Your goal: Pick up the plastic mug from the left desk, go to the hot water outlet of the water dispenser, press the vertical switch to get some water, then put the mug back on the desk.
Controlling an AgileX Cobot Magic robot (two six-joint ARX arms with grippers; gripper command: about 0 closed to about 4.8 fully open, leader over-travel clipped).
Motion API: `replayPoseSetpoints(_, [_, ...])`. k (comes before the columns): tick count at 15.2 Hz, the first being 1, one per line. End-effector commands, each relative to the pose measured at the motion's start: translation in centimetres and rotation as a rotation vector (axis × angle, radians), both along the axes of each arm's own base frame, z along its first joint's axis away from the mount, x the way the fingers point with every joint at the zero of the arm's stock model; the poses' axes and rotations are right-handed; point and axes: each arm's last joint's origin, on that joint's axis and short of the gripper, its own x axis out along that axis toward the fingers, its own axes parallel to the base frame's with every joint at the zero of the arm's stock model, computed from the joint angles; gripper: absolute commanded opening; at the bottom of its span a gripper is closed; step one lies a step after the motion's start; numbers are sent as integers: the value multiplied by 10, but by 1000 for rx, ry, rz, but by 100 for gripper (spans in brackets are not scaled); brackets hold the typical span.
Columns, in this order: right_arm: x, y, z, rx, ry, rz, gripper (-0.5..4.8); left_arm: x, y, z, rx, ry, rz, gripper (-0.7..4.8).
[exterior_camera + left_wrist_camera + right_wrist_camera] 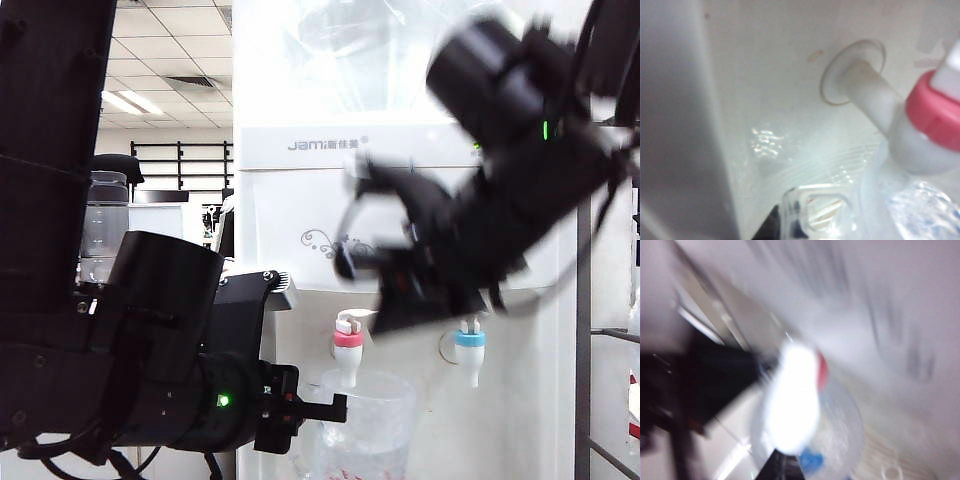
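Note:
The clear plastic mug hangs just under the hot water outlet, the white tap with the pink collar, on the white water dispenser. My left gripper is shut on the mug's handle; the mug's rim sits below the pink collar. The vertical switch stands on top of that tap. My right gripper, motion-blurred and shut, hovers above and slightly right of the switch, apart from it. In the right wrist view its dark tip points at the blurred white tap. The left desk is out of view.
A blue-collared tap sits to the right of the pink one. The big clear bottle tops the dispenser. A smoky-grey bottle stands at the far left behind my left arm. A metal rack is at the right edge.

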Motion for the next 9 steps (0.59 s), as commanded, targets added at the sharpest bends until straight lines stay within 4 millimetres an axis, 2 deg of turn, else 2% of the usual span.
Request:
replayPoseSetpoints(1, [-7,-6,18,2,-9,-31,-6,8,-2,14,-60,-80,38,-6])
replayPoseSetpoints(4, [-11,-10,29,13,-20,-30,-6,9,-2,14,-63,-83,38,-6])
replayPoseSetpoints(9, [-7,-7,36,71,-90,-31,-6,9,-2,14,-63,-83,38,-6])
